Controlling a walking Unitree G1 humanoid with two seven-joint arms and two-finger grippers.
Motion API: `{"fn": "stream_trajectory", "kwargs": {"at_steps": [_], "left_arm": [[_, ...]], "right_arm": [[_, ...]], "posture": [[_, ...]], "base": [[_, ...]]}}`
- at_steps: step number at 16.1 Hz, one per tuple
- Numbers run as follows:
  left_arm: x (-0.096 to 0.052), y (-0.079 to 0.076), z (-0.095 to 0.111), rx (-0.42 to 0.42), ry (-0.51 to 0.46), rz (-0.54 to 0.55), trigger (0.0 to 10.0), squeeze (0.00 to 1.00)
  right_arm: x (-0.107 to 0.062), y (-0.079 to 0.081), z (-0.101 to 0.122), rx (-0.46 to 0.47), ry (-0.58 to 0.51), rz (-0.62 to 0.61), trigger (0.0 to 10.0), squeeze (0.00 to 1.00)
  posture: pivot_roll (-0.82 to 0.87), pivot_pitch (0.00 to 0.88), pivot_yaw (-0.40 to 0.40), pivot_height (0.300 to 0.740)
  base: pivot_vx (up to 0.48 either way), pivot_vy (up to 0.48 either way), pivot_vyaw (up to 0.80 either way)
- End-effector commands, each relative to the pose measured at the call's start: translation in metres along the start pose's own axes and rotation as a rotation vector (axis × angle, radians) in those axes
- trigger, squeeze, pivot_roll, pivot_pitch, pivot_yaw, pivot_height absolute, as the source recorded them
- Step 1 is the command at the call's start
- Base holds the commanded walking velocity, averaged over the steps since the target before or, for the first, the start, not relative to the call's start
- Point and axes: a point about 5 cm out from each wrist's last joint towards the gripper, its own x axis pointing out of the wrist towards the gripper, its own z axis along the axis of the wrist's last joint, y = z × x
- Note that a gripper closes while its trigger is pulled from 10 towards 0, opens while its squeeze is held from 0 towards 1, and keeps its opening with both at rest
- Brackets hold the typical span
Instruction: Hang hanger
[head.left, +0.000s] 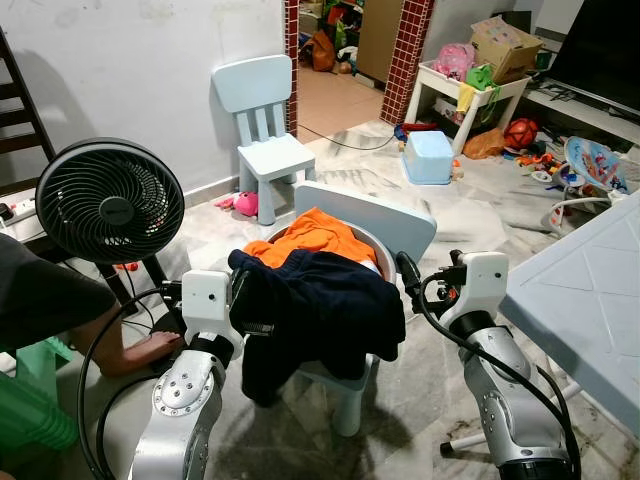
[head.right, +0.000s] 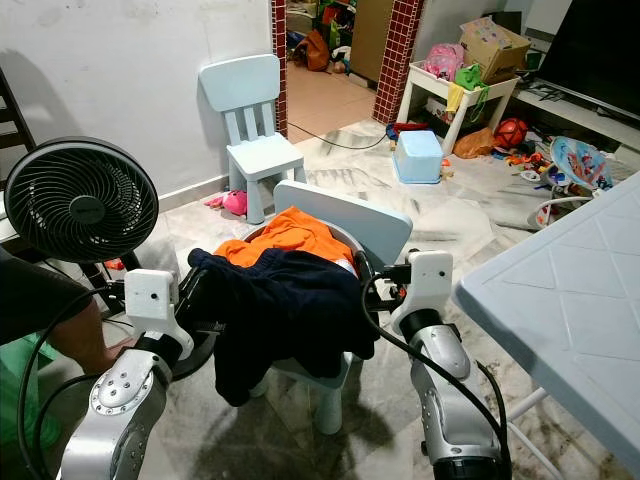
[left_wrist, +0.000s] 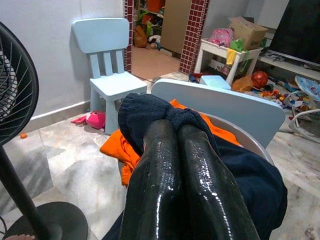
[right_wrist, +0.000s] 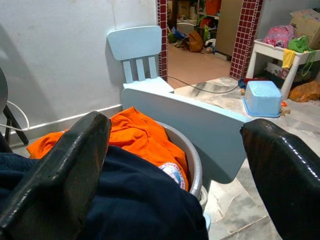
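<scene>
Left eye view, marble floor (head.left: 420, 210), left gripper (left_wrist: 175, 150) jaws seemingly pinching navy garment (head.left: 320, 300), right gripper (right_wrist: 175, 165) jaws wide

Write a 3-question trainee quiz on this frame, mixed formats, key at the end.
1. True or false: the right end effector has its fingers spread open beside the dark navy garment.
2. Multiple choice: the orange garment lies in A) the grey basin on the near chair, B) the upside-down blue tub on the floor, C) the far chair by the wall.
3. Fill in: the left end effector has its fingers pressed ____, with their tips at a fold of the navy garment.

Key
1. True.
2. A.
3. together; whether cloth is pinched between them cannot be told.
</scene>
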Motion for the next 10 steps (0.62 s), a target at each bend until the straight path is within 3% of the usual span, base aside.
{"fn": "stream_trajectory", "kwargs": {"at_steps": [1,3,6,10], "left_arm": [[0.0026,-0.0011,0.004,-0.001,-0.018,-0.004,10.0,0.0],[0.003,-0.0021,0.0058,-0.016,-0.025,-0.029,10.0,0.0],[-0.0004,0.0033,0.0043,0.043,-0.028,0.041,10.0,0.0],[0.0033,0.0018,0.0059,0.024,-0.032,0.039,10.0,0.0]], "right_arm": [[0.0022,0.0003,0.0006,-0.003,0.003,0.002,10.0,0.0],[0.0013,-0.0006,-0.0011,0.012,0.01,-0.001,10.0,0.0],[-0.0034,-0.0017,-0.0011,0.081,0.011,-0.002,10.0,0.0],[-0.0032,-0.0016,0.0002,0.095,0.008,0.003,10.0,0.0]], "posture": [[-0.04,0.0,-0.011,0.74],[-0.04,0.0,-0.008,0.74],[-0.04,0.0,-0.007,0.74],[-0.05,0.0,-0.013,0.74]], "base": [[0.0,0.0,0.0],[0.0,0.0,0.0],[0.0,0.0,0.0],[0.0,0.0,0.0]]}}
